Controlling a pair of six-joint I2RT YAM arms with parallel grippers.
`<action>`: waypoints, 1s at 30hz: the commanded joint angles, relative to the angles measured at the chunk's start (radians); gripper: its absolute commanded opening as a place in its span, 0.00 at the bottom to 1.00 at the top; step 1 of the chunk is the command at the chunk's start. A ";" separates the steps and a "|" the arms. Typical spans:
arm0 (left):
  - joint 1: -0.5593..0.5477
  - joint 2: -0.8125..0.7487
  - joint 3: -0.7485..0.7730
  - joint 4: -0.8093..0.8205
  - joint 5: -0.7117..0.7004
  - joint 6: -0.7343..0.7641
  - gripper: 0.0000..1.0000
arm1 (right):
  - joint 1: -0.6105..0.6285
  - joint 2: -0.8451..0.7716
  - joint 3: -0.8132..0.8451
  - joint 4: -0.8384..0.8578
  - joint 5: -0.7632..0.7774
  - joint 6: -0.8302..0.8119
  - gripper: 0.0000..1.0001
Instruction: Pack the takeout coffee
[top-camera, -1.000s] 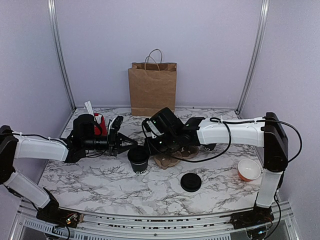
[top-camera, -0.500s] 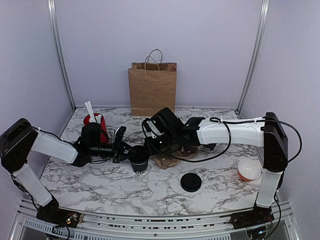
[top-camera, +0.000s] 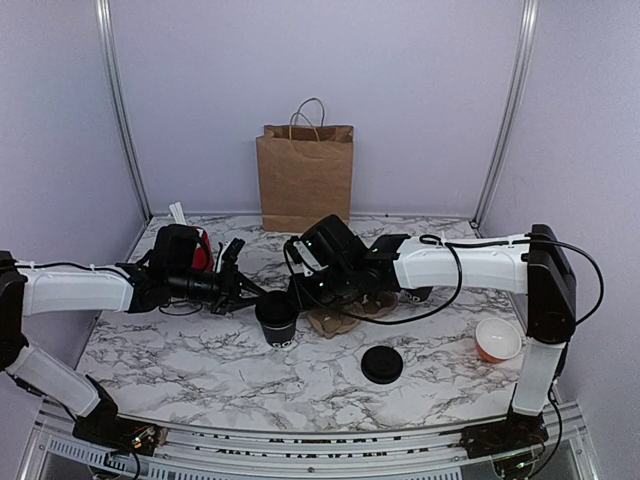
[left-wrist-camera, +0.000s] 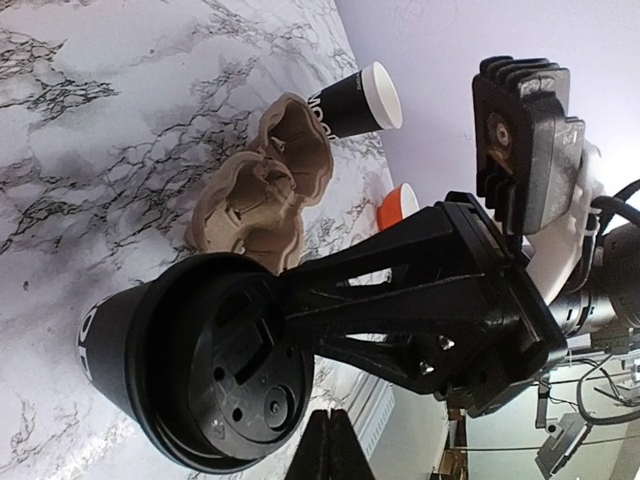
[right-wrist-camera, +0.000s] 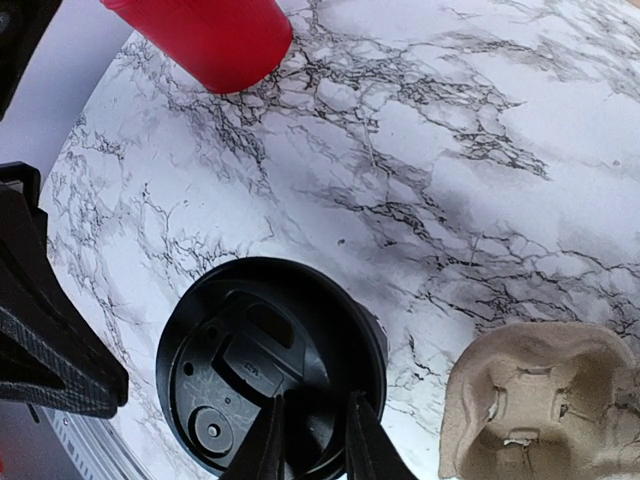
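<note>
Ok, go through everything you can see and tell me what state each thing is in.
takeout coffee: upright, lid on.
cup lid: seated on the coffee.
right gripper: shut on cup lid's rim.
left gripper: shut, holding nothing.
paper bag: standing upright.
spare lid: flat on the table.
cup carrier: visible pockets empty.

Black takeout coffee (right-wrist-camera: 270, 370) between the fingers (right-wrist-camera: 262, 450) of the right gripper (right-wrist-camera: 314, 402), seemingly white-printed low down. Beyond them, a white, black-veined table (right-wrist-camera: 480, 130) and a red holder (right-wrist-camera: 200, 35); beside them, a tan tray (right-wrist-camera: 540, 400).

Takeout coffee (top-camera: 277, 320) print only partly visible
</note>
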 joint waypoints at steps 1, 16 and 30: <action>0.004 -0.059 0.071 -0.329 -0.147 0.154 0.05 | -0.003 0.032 0.017 -0.045 -0.005 -0.003 0.21; -0.074 -0.051 0.108 -0.477 -0.337 0.174 0.11 | -0.003 0.033 0.018 -0.046 -0.008 -0.004 0.20; -0.115 0.001 0.147 -0.476 -0.330 0.181 0.10 | -0.003 0.037 0.014 -0.043 -0.014 -0.004 0.20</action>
